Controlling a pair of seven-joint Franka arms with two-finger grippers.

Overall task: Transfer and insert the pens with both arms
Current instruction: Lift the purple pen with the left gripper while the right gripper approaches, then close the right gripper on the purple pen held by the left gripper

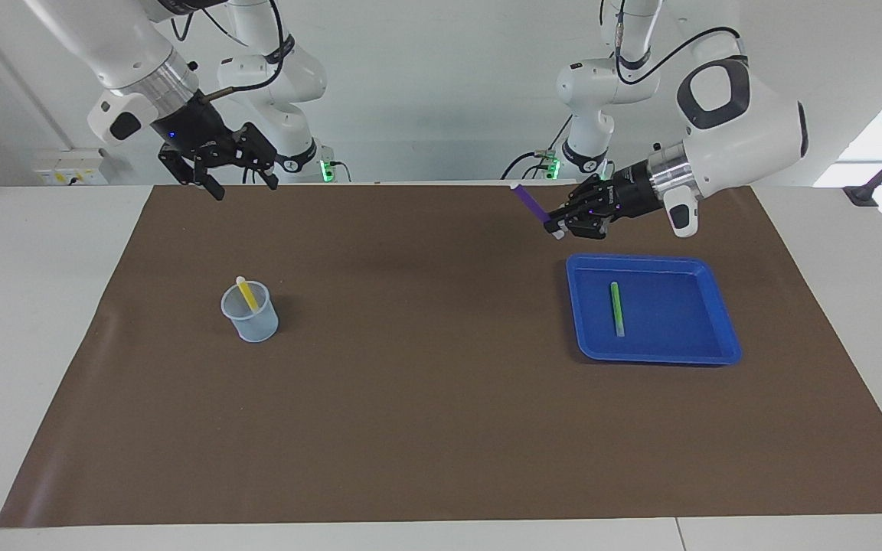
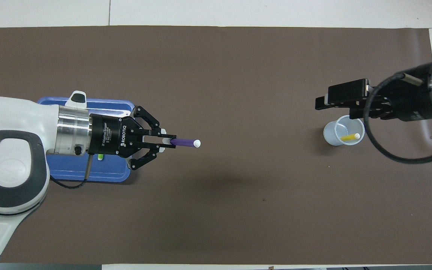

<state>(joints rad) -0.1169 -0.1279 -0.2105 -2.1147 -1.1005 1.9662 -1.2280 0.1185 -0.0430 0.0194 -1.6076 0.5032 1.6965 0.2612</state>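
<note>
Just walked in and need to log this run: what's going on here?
The left claw is shut on a slim purple pen, held in the air beside the blue plastic tray, where a green pen lies. A yellow pen already stands in the clear plastic cup. The right claw is moving, open and raised, at its own end of the table.

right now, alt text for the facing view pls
The left end effector holds a purple pen up beside a blue tray, where a green pen lies. The right end effector hangs open above the brown mat, and a yellow pen stands in a clear cup.
</note>
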